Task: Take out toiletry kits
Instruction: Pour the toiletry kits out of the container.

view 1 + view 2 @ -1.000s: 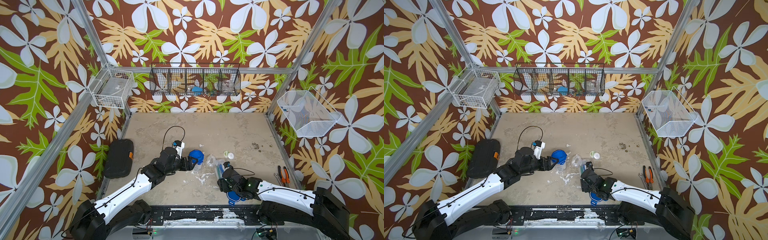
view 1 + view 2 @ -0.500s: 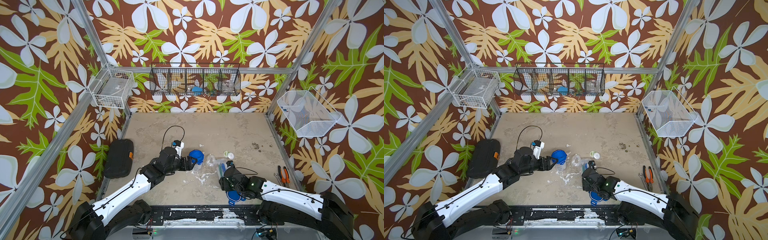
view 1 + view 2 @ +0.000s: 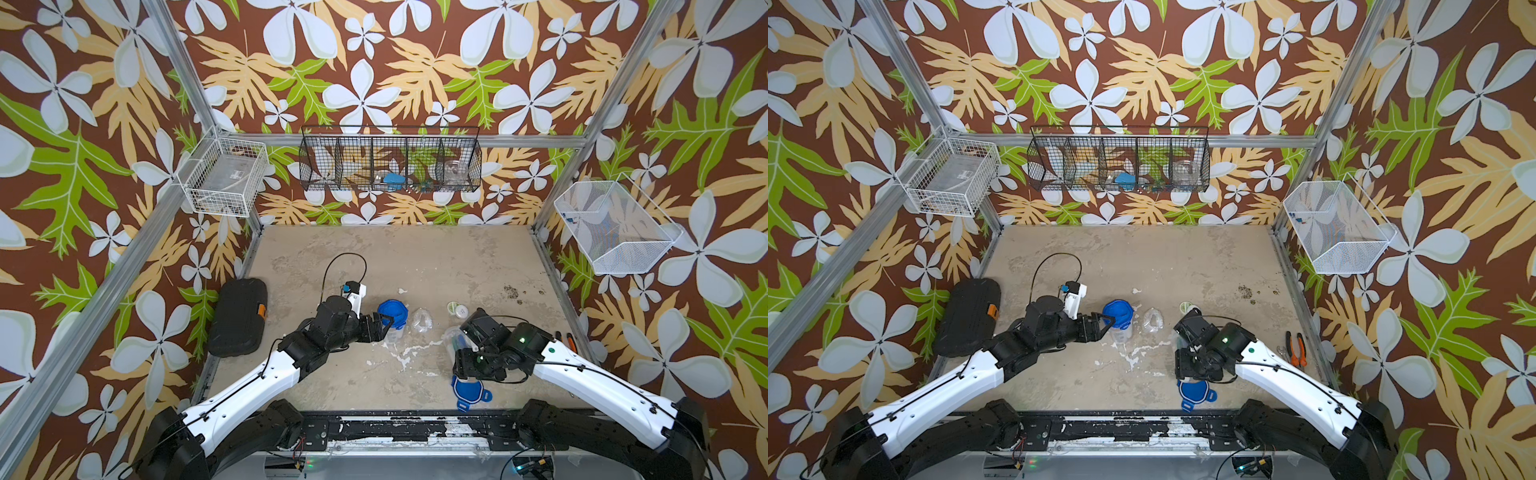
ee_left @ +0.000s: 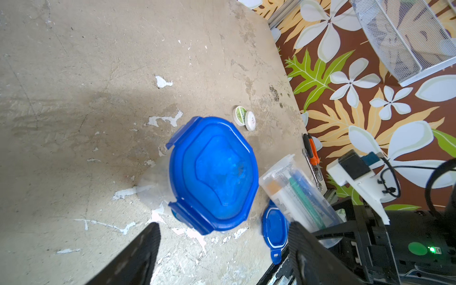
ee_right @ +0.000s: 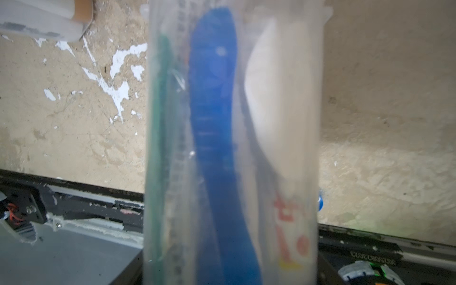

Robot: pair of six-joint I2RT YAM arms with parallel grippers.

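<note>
Around the open jar [image 3: 452, 338], lidded jar [image 3: 392, 312], crumpled bag [image 3: 420, 322], round tins [image 3: 457, 308], loose lid [image 3: 469, 390]

free: far half of table [image 3: 415, 253] | obstacles mid-table: lidded jar [image 3: 392, 312], clear bag [image 3: 421, 323], round tins [image 3: 456, 308] | near edge: loose lid [image 3: 469, 390]

My left gripper [image 3: 1104, 322] sits just beside the blue-lidded jar [image 3: 1119, 315] at mid-table. To its right, past a crumpled clear bag [image 3: 1153, 320], my right gripper [image 3: 1187, 360] grips a clear jar [image 3: 1177, 340] above a loose blue lid [image 3: 1196, 395].

Blue lid [image 4: 212, 172], blue toothbrush [image 5: 214, 123], clear jar [image 4: 301, 197], brown floral walls [image 3: 374, 62]
</note>
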